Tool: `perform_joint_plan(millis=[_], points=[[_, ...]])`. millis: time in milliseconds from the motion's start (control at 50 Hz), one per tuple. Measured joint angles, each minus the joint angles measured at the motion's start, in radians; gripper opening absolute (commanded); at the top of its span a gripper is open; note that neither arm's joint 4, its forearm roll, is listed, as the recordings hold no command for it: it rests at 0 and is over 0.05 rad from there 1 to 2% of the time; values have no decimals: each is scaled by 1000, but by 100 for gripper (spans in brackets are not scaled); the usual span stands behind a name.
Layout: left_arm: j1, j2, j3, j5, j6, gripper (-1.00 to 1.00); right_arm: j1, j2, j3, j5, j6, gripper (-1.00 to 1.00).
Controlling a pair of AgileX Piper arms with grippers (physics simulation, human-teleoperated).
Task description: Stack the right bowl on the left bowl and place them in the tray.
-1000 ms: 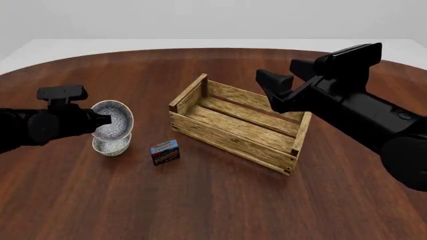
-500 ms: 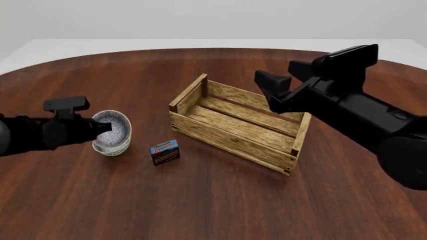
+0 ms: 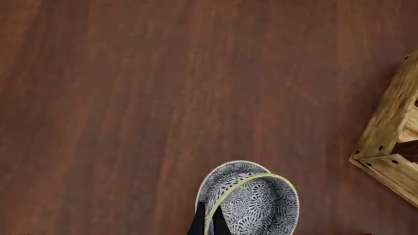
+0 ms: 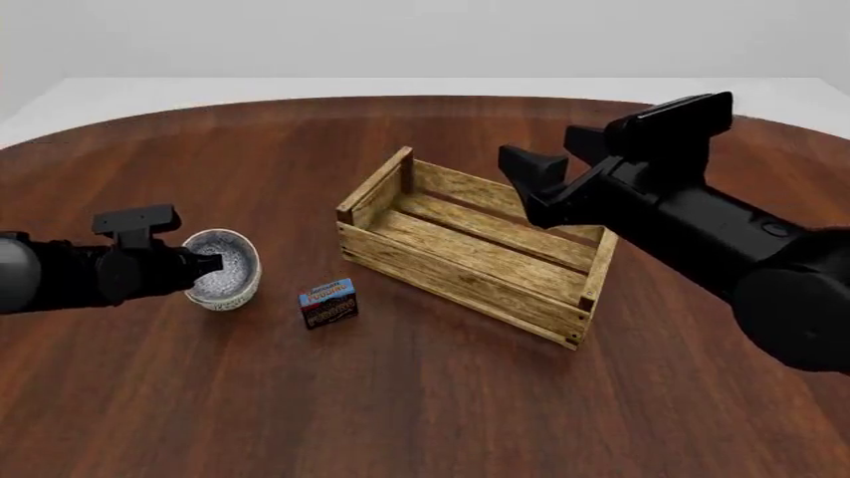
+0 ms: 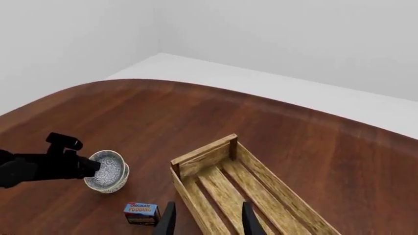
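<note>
Two grey-and-white floral-patterned ceramic bowls (image 4: pixel 223 271) are seen, one held tilted by the left gripper partly inside the other, on the dark wooden table, well apart from the large open-topped crate of light-brown wooden slats (image 4: pixel 472 244) lying to their right.

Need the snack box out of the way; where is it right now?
In the front view the small box sits on the table, between the bowls on its left and the crate on its right.

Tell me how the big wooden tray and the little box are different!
The tray is much bigger than the little box. The tray is light-brown wooden slats; the box is blue and red with writing. The tray is open on top; the box looks closed. Both sit on the table.
</note>
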Motion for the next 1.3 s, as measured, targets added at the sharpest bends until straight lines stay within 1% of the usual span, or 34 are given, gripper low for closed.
perform_joint_plan(millis=[20, 340, 640, 940, 1060, 1300], points=[[1, 1, 0, -1, 1, 100, 0, 1, 0, 0, 0, 100], [10, -31, 7, 5, 11, 100, 1, 3, 1, -1, -2, 100], [-2, -176, 31, 53, 25, 100, 3, 5, 2, -2, -4, 100], [-66, -348, 54, 132, 66, 100, 5, 0, 3, 1, -6, 100], [-113, -409, 68, 166, 111, 100, 5, -8, 4, 5, -6, 100], [-162, -472, 83, 203, 159, 100, 4, -16, 5, 10, -6, 100]])
